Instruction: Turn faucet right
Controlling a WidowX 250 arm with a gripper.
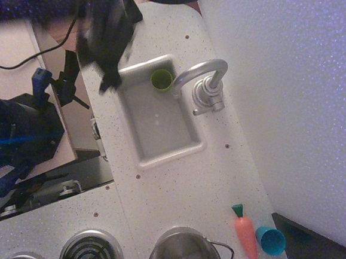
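The shiny silver faucet (204, 84) stands on the white counter just right of the sink (163, 154). Its arched spout curves left over the sink's upper right corner, and its short lever points down-left from the round base. My dark gripper (105, 48) comes in blurred from the top left, over the counter at the sink's upper left corner, well left of the faucet. Its fingers cannot be made out through the blur. A green cup (161, 79) sits in the sink's top corner under the spout tip.
A steel pot (182, 252) stands at the bottom edge. An orange toy carrot (246, 235) and a blue cup (270, 240) lie at the bottom right. Stove burners (90, 254) are at the bottom left. A white wall runs along the right.
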